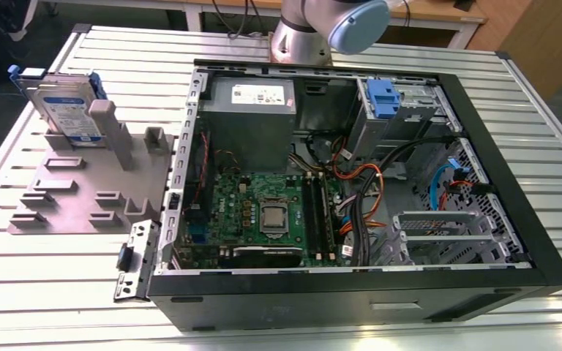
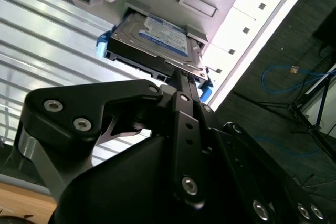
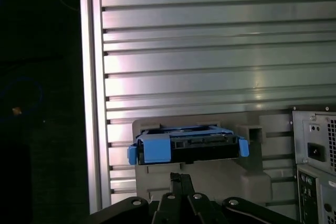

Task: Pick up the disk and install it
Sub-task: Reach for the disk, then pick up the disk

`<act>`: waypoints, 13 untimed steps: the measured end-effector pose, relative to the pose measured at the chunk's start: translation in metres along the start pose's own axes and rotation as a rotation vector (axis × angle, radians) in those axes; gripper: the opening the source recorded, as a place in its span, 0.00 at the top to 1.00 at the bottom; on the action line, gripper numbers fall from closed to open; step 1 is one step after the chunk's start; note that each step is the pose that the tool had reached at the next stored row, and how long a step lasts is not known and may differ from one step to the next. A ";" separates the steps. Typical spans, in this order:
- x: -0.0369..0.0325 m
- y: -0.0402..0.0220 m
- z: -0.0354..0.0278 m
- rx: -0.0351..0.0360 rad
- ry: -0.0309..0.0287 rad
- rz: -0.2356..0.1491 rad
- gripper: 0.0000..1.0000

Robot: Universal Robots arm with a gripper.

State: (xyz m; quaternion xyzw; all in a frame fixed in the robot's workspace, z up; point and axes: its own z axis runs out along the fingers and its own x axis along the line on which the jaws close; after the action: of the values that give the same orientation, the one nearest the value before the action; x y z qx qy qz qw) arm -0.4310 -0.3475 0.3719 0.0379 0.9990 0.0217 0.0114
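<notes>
The silver-grey metal disk (image 1: 66, 102) in blue rails stands edgewise in a grey stand (image 1: 66, 194). It is probably stiff, dense and shock-sensitive, so it is best held by its flat faces. The fingers of the gripper (image 3: 181, 178) are pressed together, empty.

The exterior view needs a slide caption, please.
Silver disk with blue rails stands upright in grey holder beside open black computer case.

Disk (image 1: 66, 104) upright in grey holder (image 1: 74, 196)
</notes>
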 end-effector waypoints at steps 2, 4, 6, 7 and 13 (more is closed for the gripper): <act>0.0017 -0.0001 0.0003 0.0000 0.0002 0.000 0.89; 0.0018 -0.0001 0.0003 0.0000 0.0003 0.000 0.89; 0.0021 -0.0001 0.0003 0.0000 0.0003 0.000 0.89; 0.0021 -0.0001 0.0003 0.0000 0.0003 0.000 0.89; 0.0021 -0.0001 0.0003 0.0000 0.0003 0.000 0.89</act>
State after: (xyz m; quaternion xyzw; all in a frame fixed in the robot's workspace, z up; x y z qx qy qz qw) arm -0.4332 -0.3475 0.3716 0.0379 0.9990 0.0217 0.0112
